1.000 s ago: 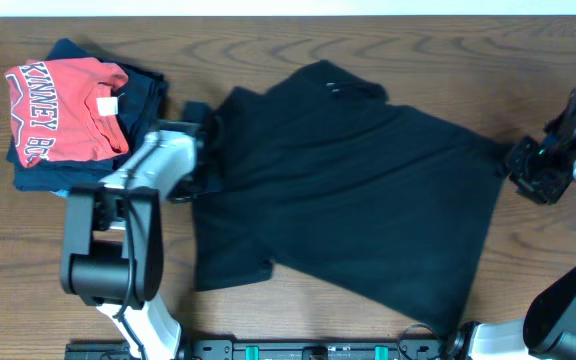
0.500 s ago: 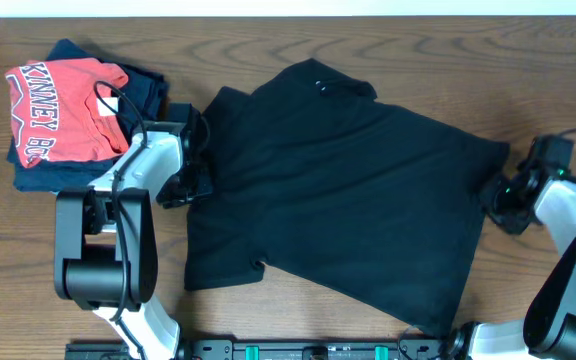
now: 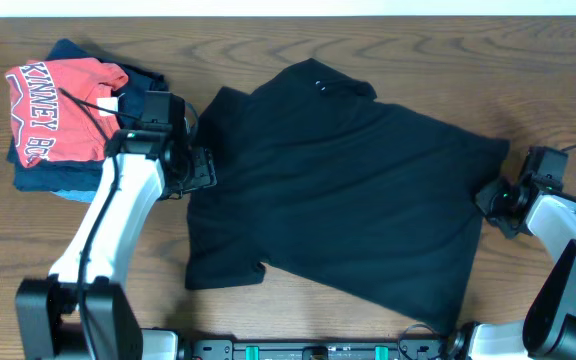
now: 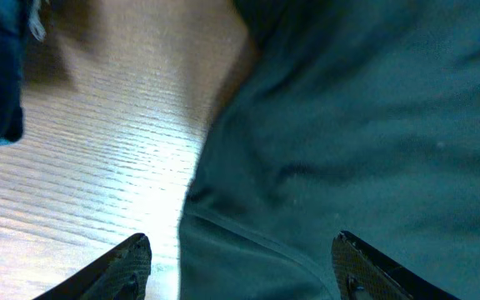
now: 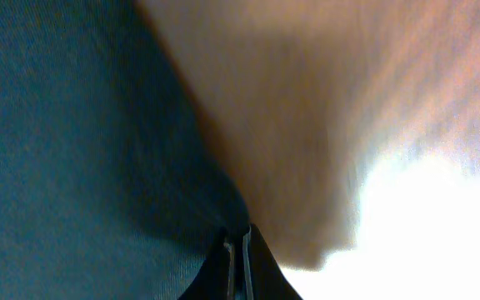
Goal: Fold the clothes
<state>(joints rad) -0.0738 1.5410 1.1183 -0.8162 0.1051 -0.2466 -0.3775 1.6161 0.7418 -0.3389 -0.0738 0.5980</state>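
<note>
— Red t-shirt (image 3: 63, 108) far left, white "KINNEY" lettering, atop folded navy garments (image 3: 40, 178)?
— Yes. Next, left gripper (image 3: 200, 166), fingers (image 4: 127, 265) spread wide over left edge of black clothes (image 3: 368, 190), mid-table; tiny white logo (image 3: 326, 86) unreadable.
— Right gripper (image 3: 488, 200)?
— Low at right hem, fingertips (image 5: 232, 254) pressed together; cloth between them, cannot tell. Wood table (image 3: 268, 40) beneath.

Overhead straight down on table (image 3: 388, 40); both wrist views close over clothes (image 3: 368, 190) edges.

White arm links (image 3: 118, 215), black joints (image 3: 68, 320); black left pincer (image 4: 242, 262).
</note>
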